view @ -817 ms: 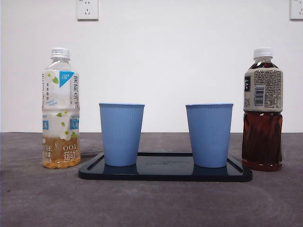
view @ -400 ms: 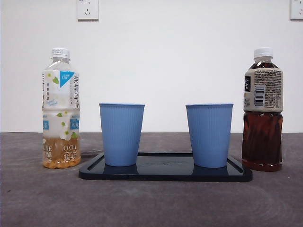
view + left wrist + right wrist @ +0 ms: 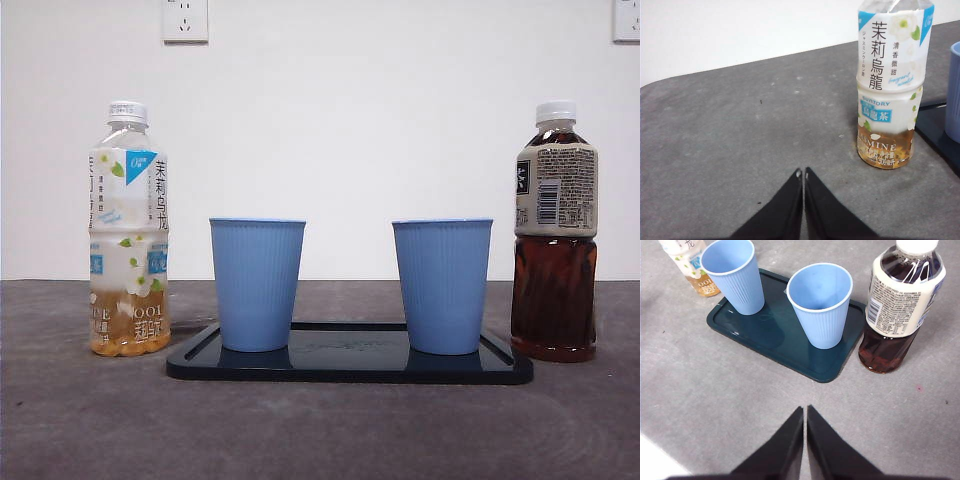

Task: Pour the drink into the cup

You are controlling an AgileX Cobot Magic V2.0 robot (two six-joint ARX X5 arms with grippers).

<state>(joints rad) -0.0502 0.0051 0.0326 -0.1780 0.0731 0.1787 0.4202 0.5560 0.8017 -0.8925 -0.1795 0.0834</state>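
A: Cups (image 3: 257, 284) sit at opposite ends of the tray (image 3: 350, 370), a capped bottle (image 3: 128, 230) off each end, presumably ready for pouring.

B: Left gripper (image 3: 804, 173) and right gripper (image 3: 805, 410) are closed, empty, hanging back.

In the left wrist view the jasmine tea bottle (image 3: 891, 85) is cut off above its label, so its cap is out of sight, and only a sliver of a blue cup (image 3: 954, 92) and a corner of the dark tray (image 3: 939, 131) show at the edge. In the right wrist view the same tea bottle (image 3: 690, 265) is cropped to its lower part, and the dark tea bottle's (image 3: 901, 305) cap is clipped. The small print on both labels is too fine to read in the front view
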